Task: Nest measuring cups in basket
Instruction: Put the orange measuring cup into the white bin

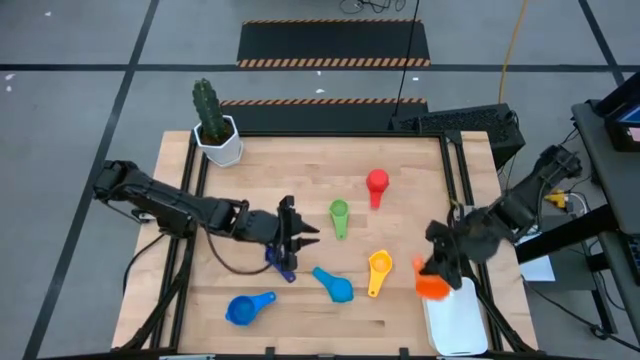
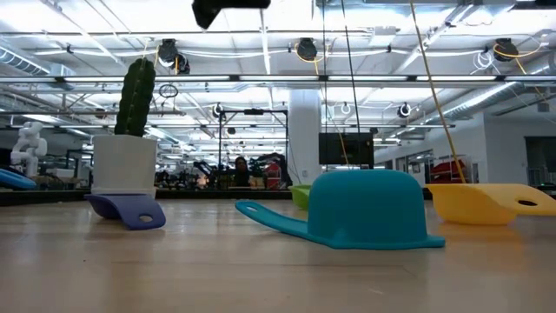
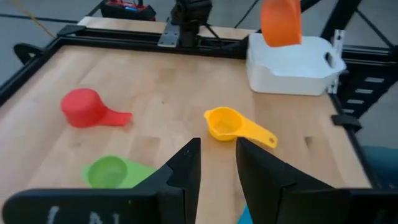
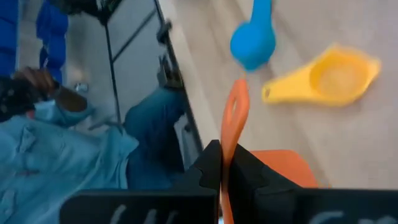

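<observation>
My right gripper [image 1: 438, 268] is shut on the orange cup [image 1: 432, 286], which hangs over the far left corner of the white basket [image 1: 458, 322]; the left wrist view shows that cup [image 3: 281, 22] above the basket [image 3: 289, 62]. My left gripper [image 3: 217, 165] is open and empty, hovering at mid-table [image 1: 297, 235] just beyond the dark blue cup [image 1: 282, 262]. Resting on the table are the red cup [image 1: 377, 183], green cup [image 1: 339, 215], yellow cup [image 1: 379, 270], the teal cup [image 2: 369, 209] lying mouth down, and the lighter blue cup [image 1: 248, 308]. My right gripper pinches the orange cup's flat handle [image 4: 231, 134] between its two fingers. The handle stands edge-on in the jaws and its free end [image 4: 237, 93] sticks out past the fingertips. The bowl [image 4: 283, 168] sits beside the fingers, lifted clear above the basket.
A cactus in a white hexagonal pot [image 1: 218, 140] stands at the far left corner. Black rails frame the table [image 1: 460, 180]. A person in blue [image 4: 68, 149] sits past the table edge in the right wrist view. Bare wood lies along the near edge [image 1: 330, 325].
</observation>
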`<state>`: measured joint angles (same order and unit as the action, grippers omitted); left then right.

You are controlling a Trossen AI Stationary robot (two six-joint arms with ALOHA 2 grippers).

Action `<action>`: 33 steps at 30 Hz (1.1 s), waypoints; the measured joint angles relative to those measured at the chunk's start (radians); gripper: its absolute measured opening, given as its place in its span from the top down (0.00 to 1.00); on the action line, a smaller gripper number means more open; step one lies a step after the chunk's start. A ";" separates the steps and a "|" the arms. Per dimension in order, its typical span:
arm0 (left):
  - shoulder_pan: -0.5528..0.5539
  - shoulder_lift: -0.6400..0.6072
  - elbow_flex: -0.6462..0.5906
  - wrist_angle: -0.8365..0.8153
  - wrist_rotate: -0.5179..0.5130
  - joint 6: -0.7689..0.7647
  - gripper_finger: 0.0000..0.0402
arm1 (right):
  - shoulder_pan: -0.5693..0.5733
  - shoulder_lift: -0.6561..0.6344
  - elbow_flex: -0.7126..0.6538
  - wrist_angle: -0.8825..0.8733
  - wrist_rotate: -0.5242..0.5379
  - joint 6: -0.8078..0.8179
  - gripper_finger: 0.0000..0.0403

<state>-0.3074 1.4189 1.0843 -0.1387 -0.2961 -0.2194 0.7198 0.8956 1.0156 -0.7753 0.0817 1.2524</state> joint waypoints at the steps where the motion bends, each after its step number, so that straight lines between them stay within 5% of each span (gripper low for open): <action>1: -0.014 0.000 0.000 0.001 -0.017 -0.004 0.74 | 0.030 0.004 -0.003 0.003 0.007 0.029 1.00; 10: -0.116 0.001 0.000 0.015 -0.153 -0.060 0.74 | 0.268 0.003 -0.090 0.118 0.182 0.172 1.00; 19: -0.167 0.050 -0.001 0.095 -0.184 -0.090 0.74 | 0.390 -0.005 -0.300 0.436 0.179 0.269 1.00; 33: -0.184 0.094 -0.001 0.203 -0.196 -0.097 0.74 | 0.484 -0.068 -0.518 0.547 0.176 0.414 1.00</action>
<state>-0.4912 1.5127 1.0836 0.0646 -0.4922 -0.3164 1.2042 0.8271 0.4973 -0.2285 0.2579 1.6662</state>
